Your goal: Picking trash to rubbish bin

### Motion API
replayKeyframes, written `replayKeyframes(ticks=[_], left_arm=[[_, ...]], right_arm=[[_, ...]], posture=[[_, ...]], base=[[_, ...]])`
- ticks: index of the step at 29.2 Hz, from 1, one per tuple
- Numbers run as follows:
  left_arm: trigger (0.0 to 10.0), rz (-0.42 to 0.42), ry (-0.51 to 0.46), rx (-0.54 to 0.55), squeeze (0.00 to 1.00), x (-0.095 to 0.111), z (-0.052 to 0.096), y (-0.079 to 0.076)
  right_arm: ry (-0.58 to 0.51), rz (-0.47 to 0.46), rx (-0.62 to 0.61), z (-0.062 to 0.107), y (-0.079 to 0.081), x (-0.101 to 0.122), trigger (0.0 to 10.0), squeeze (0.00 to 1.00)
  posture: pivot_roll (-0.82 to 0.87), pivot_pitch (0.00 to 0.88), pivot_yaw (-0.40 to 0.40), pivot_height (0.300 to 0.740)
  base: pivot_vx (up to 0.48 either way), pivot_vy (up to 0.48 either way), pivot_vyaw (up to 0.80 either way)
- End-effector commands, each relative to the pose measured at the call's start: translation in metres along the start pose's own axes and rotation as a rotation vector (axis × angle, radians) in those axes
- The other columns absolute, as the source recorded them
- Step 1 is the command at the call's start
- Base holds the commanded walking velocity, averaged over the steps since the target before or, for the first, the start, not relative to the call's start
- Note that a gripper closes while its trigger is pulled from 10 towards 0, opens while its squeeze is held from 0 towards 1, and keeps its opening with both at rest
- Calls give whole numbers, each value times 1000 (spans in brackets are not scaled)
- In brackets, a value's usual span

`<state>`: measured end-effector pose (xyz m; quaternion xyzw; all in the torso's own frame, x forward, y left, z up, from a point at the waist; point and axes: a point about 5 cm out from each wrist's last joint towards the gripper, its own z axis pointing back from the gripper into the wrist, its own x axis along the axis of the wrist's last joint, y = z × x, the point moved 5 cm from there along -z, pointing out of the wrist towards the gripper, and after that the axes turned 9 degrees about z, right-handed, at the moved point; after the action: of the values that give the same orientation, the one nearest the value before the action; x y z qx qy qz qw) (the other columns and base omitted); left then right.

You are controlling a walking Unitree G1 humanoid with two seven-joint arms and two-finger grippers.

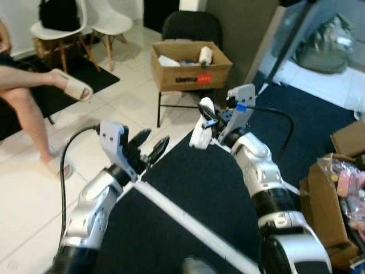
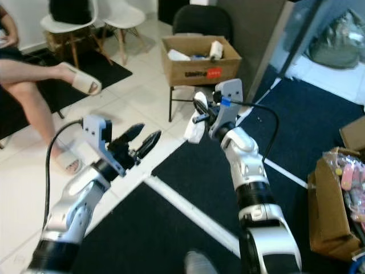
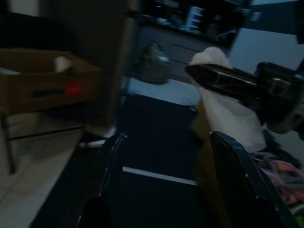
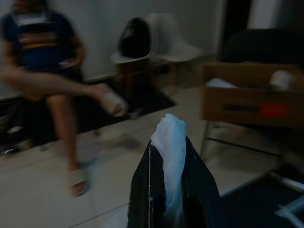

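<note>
White tissue (image 1: 200, 132) pinched in right hand (image 1: 206, 115); left hand (image 1: 153, 144) spread, empty.

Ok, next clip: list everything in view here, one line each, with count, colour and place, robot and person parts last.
White trash wad: 1, white, pinched in right gripper.
Cardboard box: 1, brown with red label, on black chair, holding white items.
White chairs: 2, far left; black bag on one.
Bin box: 1, brown, near right, colourful wrappers inside.
Mat: dark, white stripe, underfoot.
Person's legs: beige sandals, left.
Left gripper: open, empty.
Right gripper: shut.
</note>
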<state>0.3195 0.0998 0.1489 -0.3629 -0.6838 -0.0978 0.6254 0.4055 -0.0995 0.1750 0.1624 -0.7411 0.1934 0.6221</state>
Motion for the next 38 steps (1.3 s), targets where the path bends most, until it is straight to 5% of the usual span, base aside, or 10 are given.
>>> replayKeyframes(ticks=[1, 19, 38], left_arm=[[10000, 7, 0, -13, 0, -1, -2, -3], [10000, 5, -14, -26, 0, 2, -2, -5], [10000, 9, -18, -44, 0, 2, -1, -7]], right_arm=[[2, 8, 1, 0, -2, 1, 10000, 0], [-5, 6, 1, 0, -2, 2, 10000, 0], [-20, 11, 2, 0, -2, 5, 10000, 0]], posture=[[-60, 0, -43, 740], [-61, 0, -43, 740], [-61, 0, -43, 740]], base=[[0, 0, -800], [14, 0, -800], [476, 0, 0]])
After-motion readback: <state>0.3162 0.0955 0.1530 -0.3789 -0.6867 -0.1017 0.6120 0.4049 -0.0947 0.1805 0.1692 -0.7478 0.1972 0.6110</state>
